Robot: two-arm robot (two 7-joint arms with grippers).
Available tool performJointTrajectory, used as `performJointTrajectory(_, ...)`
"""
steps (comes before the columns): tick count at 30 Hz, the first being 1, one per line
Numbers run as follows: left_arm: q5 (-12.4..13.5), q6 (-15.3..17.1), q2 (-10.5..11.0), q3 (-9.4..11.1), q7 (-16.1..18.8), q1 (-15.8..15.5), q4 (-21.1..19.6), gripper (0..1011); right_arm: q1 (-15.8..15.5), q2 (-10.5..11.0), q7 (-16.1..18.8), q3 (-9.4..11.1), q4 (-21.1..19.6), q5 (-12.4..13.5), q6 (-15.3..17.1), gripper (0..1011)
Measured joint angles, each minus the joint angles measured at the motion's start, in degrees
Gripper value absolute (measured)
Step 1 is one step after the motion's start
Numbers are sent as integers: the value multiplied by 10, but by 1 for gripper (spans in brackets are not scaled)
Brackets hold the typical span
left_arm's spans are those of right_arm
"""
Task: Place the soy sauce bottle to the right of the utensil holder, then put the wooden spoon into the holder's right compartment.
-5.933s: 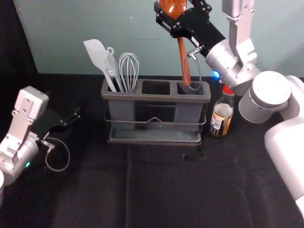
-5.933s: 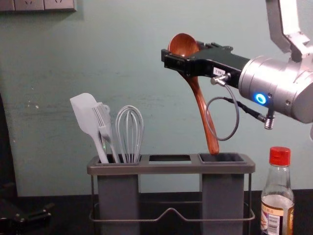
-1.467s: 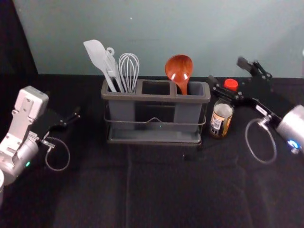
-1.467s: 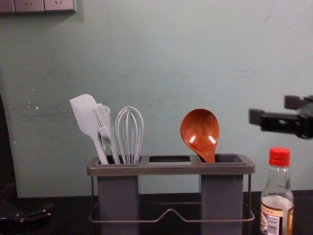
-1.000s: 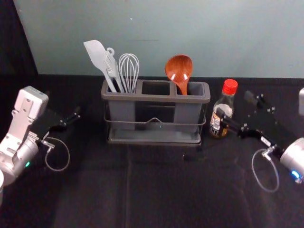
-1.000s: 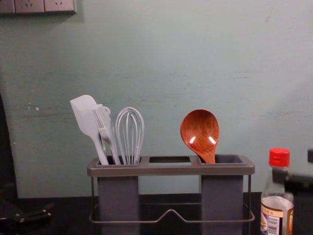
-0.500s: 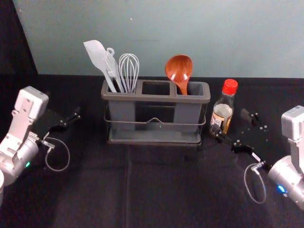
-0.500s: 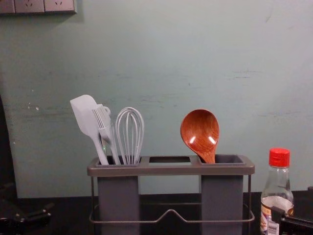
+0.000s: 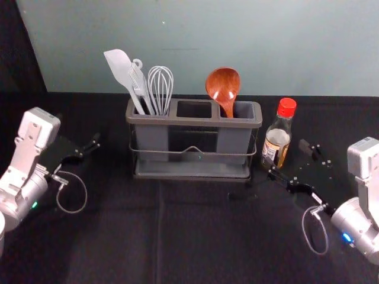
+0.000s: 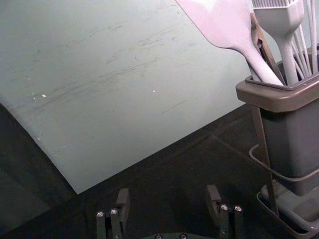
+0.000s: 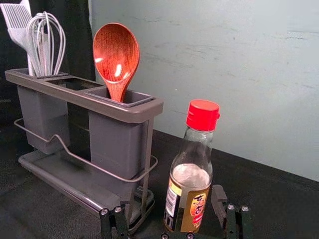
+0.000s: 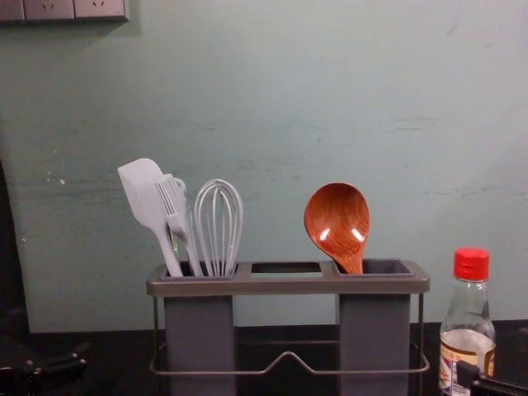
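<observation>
Reddish wood gleams on the spoon (image 9: 223, 86), bowl up in the right compartment of the utensil holder (image 9: 254, 123); the soy sauce bottle (image 9: 276, 138) stands upright on the bench (image 9: 195, 236), just right of the holder; the right end effector (image 9: 288, 154) is low beside the bottle, fingers spread; the left end effector (image 9: 77, 129) idles left of the holder, its fingers apart too; a spatula (image 9: 119, 66) and a whisk (image 9: 160, 86) fill out the left compartment.

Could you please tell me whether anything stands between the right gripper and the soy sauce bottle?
Nothing visible stands between the right gripper and the soy sauce bottle; its open fingers are close to the bottle. The utensil holder, with the wooden spoon in it, stands to the bottle's left, not between them.
</observation>
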Motion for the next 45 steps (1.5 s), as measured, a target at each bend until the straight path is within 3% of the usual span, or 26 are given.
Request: performJointTrajectory(45,0,0,0,0,0,0,0,1005,-1,2,0,0,-5,1,1,1003)
